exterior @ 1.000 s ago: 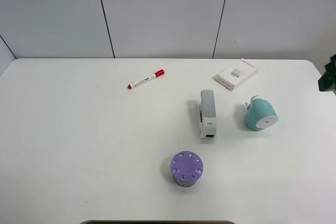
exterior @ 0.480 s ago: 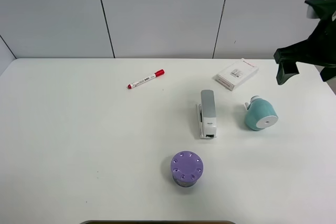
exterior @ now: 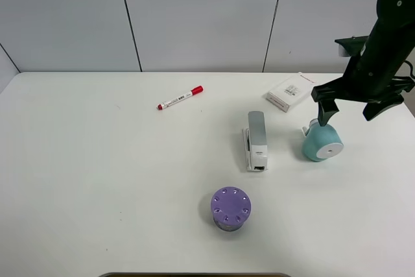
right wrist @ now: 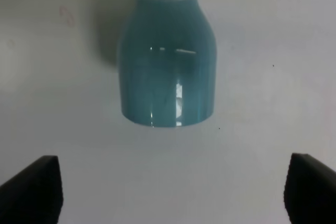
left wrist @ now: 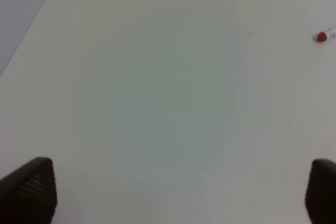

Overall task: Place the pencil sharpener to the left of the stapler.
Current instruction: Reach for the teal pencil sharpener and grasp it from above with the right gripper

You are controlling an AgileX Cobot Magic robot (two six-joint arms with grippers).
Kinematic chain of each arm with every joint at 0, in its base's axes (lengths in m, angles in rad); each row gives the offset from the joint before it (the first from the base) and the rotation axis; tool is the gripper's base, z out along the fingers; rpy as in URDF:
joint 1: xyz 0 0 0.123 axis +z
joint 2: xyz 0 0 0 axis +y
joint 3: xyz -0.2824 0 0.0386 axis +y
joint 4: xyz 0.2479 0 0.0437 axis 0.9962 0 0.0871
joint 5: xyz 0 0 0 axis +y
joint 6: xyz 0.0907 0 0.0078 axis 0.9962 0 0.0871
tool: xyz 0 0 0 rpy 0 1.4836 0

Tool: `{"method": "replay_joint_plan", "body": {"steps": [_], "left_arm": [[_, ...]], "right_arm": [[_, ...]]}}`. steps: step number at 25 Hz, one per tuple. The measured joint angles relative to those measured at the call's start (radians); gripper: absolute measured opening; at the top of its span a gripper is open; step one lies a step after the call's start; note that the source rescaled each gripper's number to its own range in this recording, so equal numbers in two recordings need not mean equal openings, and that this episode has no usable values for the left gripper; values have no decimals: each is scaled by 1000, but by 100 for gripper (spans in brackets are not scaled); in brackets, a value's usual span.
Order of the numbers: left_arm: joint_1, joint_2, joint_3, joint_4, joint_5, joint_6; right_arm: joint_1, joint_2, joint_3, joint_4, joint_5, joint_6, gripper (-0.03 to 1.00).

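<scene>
The teal pencil sharpener (exterior: 322,142) lies on its side on the white table (exterior: 97,173), its white round face toward the front. It is to the right of the grey and white stapler (exterior: 256,139). My right gripper (exterior: 348,109) hangs open just behind and above the sharpener, one finger (exterior: 324,111) over its white cap end. The right wrist view shows the sharpener (right wrist: 168,72) lying a little beyond the open right gripper (right wrist: 170,192), nothing between the fingers. My left gripper (left wrist: 173,198) is open over bare table and stays out of the exterior high view.
A purple cylinder with dots on top (exterior: 230,209) stands in front of the stapler. A red-capped white marker (exterior: 179,98) lies at the back left; its red cap (left wrist: 321,36) shows in the left wrist view. A white box (exterior: 292,91) lies behind the stapler.
My right arm has swung in from the right edge and come down over the sharpener. The objects on the table have not moved.
</scene>
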State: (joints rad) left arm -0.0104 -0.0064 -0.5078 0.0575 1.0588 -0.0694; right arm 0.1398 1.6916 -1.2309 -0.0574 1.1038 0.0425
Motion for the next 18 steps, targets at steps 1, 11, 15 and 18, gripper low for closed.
{"method": "replay_joint_plan", "body": {"steps": [1,11,15,18], "left_arm": [[0,0,0,0,0,0],[0,0,0,0,0,0],[0,0,0,0,0,0],[0,0,0,0,0,0]], "right_arm": [[0,12,0,0,-1,-1,100],[0,94,-1,2,-57,-3,100],[0,121,-1,3,-98,-3,100],[0,144,-1,3,-111,-4,100]]}}
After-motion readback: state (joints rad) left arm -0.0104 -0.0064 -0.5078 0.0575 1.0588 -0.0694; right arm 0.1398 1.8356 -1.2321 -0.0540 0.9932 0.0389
